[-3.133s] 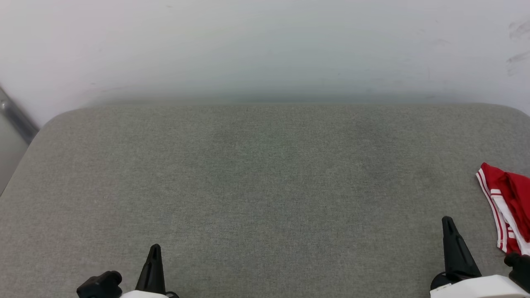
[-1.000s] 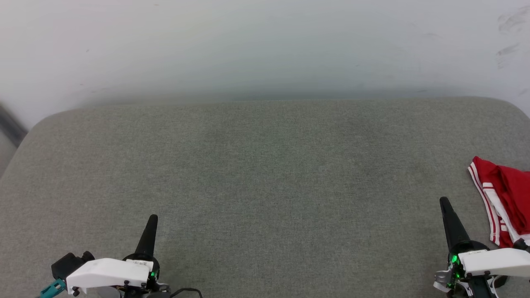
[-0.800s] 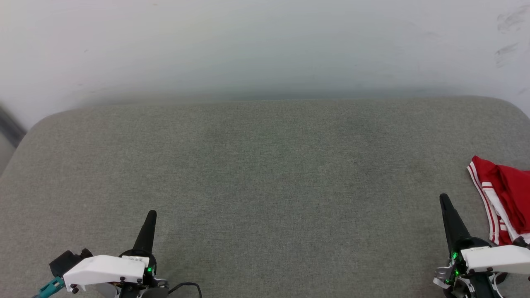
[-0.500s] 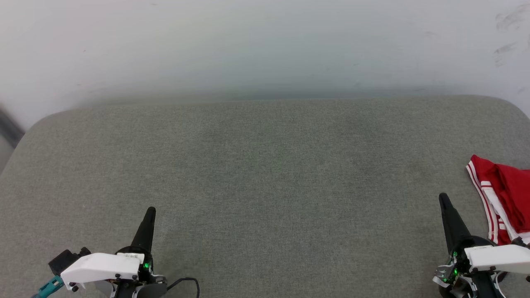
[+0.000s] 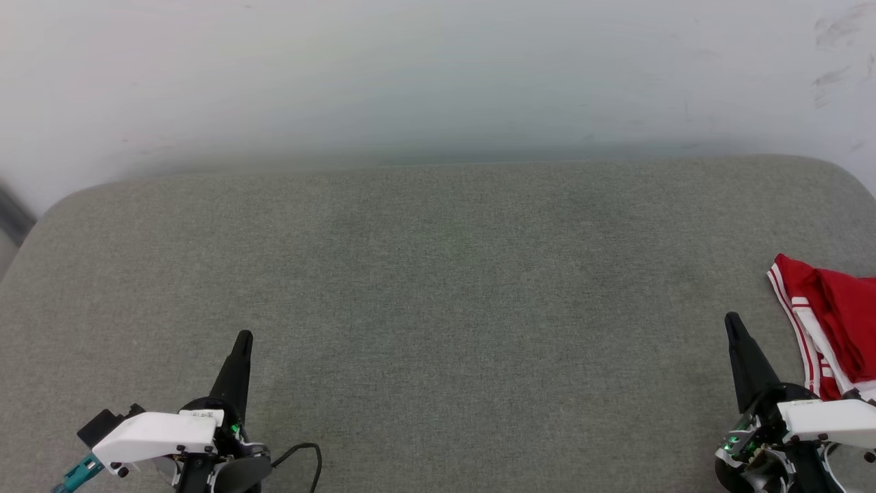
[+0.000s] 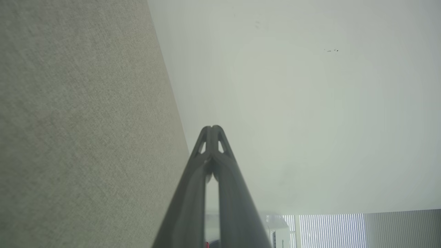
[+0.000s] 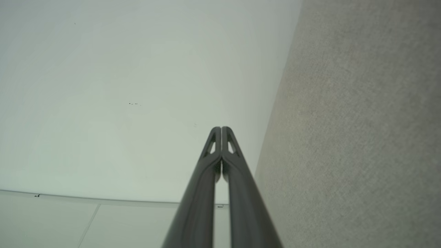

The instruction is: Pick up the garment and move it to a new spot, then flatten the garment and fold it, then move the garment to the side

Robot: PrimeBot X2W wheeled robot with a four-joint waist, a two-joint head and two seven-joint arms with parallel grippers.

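The garment (image 5: 831,322), red with red-white striped trim, lies folded at the right edge of the grey padded surface (image 5: 438,287), partly cut off by the head view's border. My right gripper (image 5: 732,325) is shut and empty, its tip a short way left of the garment, apart from it. My left gripper (image 5: 242,340) is shut and empty at the lower left, far from the garment. In the wrist views both pairs of fingers, left gripper (image 6: 212,129) and right gripper (image 7: 221,130), are pressed together, pointing toward the white wall.
A white wall (image 5: 438,75) rises right behind the grey surface's far edge. A dark strip (image 5: 10,212) shows at the far left past the surface's rounded corner. A black cable (image 5: 301,455) loops beside my left wrist.
Both arms have crept forward, so more of each white wrist shows. The picture has shifted slightly left. The garment stays put and both grippers stay shut.
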